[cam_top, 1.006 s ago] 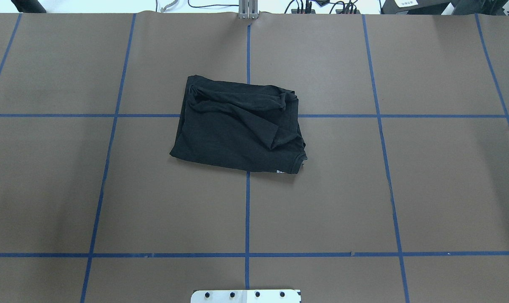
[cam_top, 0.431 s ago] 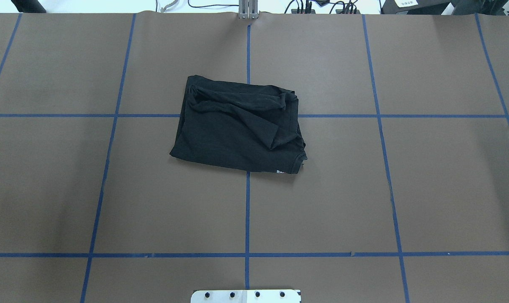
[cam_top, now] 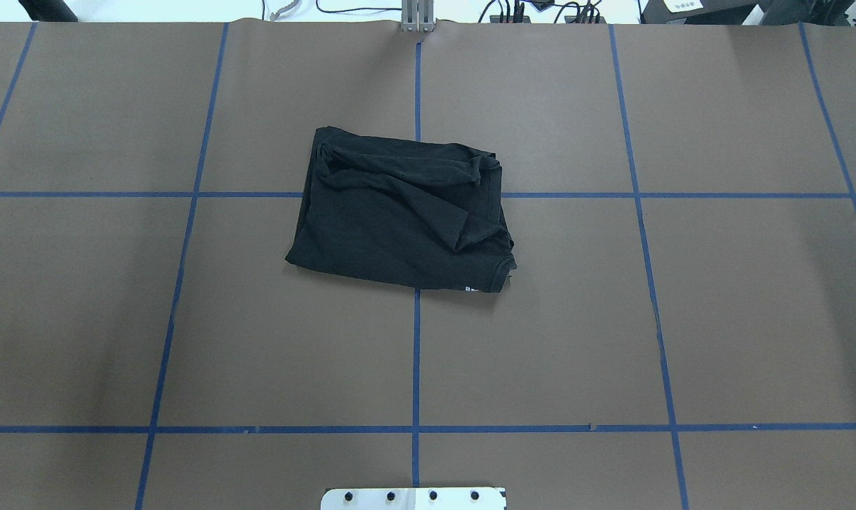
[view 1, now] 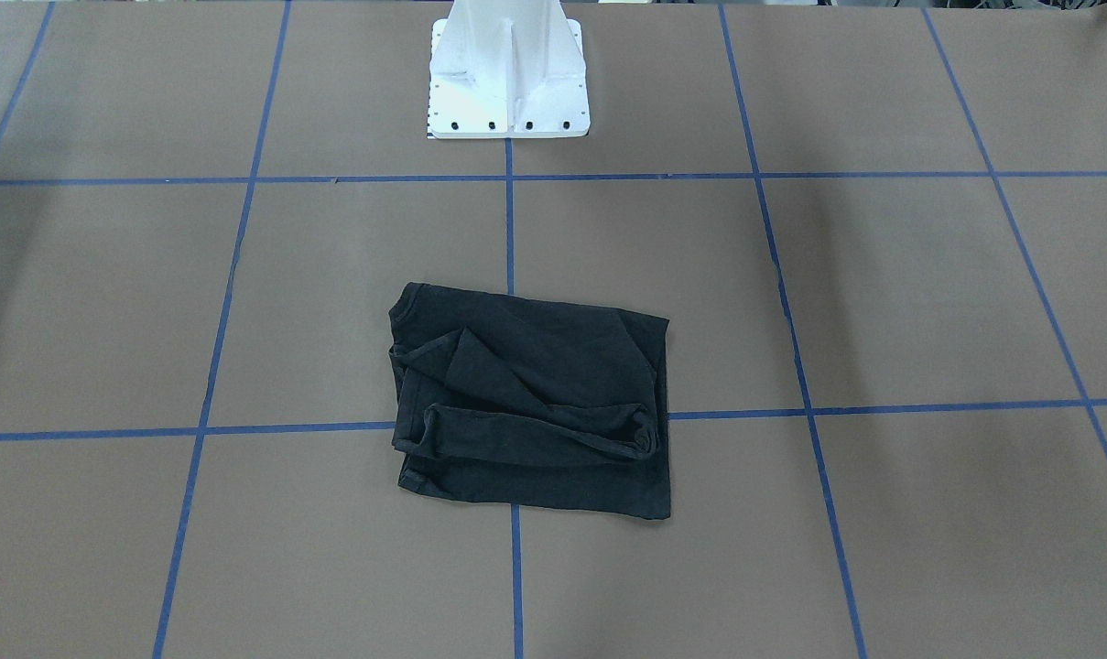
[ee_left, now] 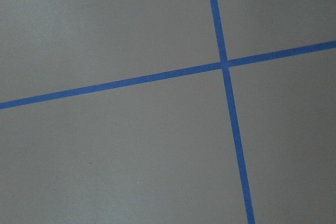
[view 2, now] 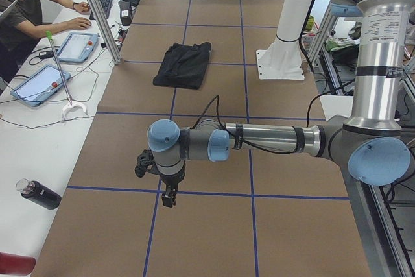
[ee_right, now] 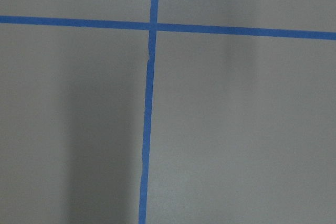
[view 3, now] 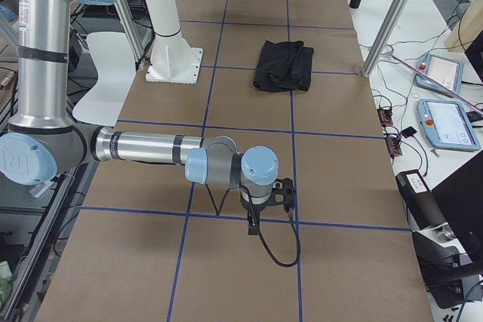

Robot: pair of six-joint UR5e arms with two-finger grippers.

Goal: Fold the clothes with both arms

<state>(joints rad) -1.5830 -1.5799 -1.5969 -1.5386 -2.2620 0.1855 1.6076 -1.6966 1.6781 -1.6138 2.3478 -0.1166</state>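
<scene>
The black two-finger left gripper (view 2: 169, 198) and right gripper (view 3: 252, 226) each hang over the brown paper-covered, blue-taped table (cam_top: 612, 319), well apart from the folded black cotton T-shirt (cam_top: 399, 223) lying mid-table.

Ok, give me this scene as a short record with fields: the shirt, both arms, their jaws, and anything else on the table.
shirt: black T-shirt, folded into a rough rectangle, wrinkled on top
shirt position: mid-table, over a crossing of blue tape lines
left arm: well above bare table, far from the shirt
right arm: same, at the table's opposite end
jaws: open or shut cannot be told; seen only in side views
contact: neither arm touches the shirt
other: white pedestal base; brown table cover
</scene>
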